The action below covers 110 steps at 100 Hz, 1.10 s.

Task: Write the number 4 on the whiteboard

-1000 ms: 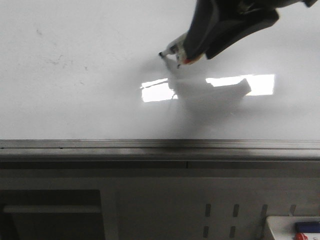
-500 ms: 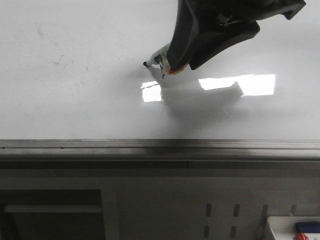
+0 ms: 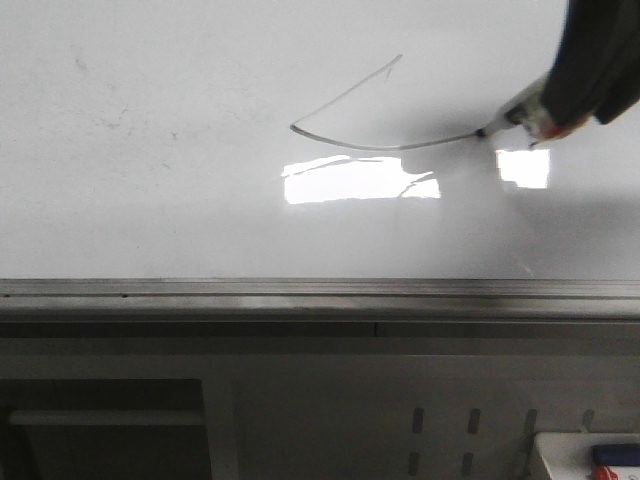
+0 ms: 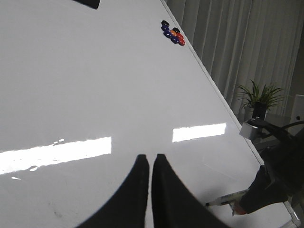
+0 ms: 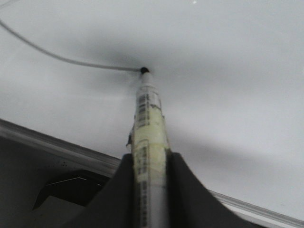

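Note:
The whiteboard (image 3: 150, 200) lies flat in the front view, with two strokes of the number 4 (image 3: 346, 92) on it: a slanted stroke and a long curved crossbar (image 3: 380, 149). My right gripper (image 3: 556, 108) at the far right is shut on a white marker (image 3: 518, 116). The marker's black tip (image 3: 483, 132) touches the crossbar's right end. In the right wrist view the marker (image 5: 149, 137) stands between the fingers of the right gripper (image 5: 150, 159), its tip on the drawn line (image 5: 61, 58). My left gripper (image 4: 149, 157) hovers over the board, shut and empty.
A grey metal rail (image 3: 300, 290) borders the board's near edge. Bright glare (image 3: 360, 180) sits below the crossbar. A white tray (image 3: 585, 455) with markers is at the bottom right. Coloured magnets (image 4: 172, 34) cluster at a far corner. A potted plant (image 4: 259, 97) stands beyond the board.
The right gripper carried the marker down-left to finish the slanted stroke, then swept right, drawing the curved crossbar. It has cleared the middle of the board.

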{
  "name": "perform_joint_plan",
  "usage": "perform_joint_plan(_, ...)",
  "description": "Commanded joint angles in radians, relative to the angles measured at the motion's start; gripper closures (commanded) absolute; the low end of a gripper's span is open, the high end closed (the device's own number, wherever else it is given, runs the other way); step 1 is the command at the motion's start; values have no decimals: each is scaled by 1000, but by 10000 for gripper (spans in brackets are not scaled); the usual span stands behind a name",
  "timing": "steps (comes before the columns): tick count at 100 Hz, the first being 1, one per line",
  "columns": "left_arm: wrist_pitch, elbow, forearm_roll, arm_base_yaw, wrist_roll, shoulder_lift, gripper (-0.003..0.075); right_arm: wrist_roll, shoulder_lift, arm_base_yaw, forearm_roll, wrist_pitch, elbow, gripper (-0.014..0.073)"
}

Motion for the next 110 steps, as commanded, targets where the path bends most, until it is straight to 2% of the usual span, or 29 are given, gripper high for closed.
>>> perform_joint_plan(1,-44,-27,6,1,-9,11,741,6,-33,-55,-90,19,-12,666)
perform_joint_plan(30,-44,-27,7,1,-7,11,741,3,-60,-51,-88,4,-32,666)
perform_joint_plan(51,-44,-27,7,1,-7,11,741,-38,-106,113,-68,-81,-130,666)
perform_joint_plan(59,-44,-27,7,1,-7,11,741,-40,-79,145,-103,-110,-133,666)
perform_joint_plan(93,-44,-27,7,1,-7,11,741,-40,39,120,-155,-129,-133,666)
perform_joint_plan(110,-44,-27,7,1,-7,11,741,-40,56,50,-155,-163,-131,666)
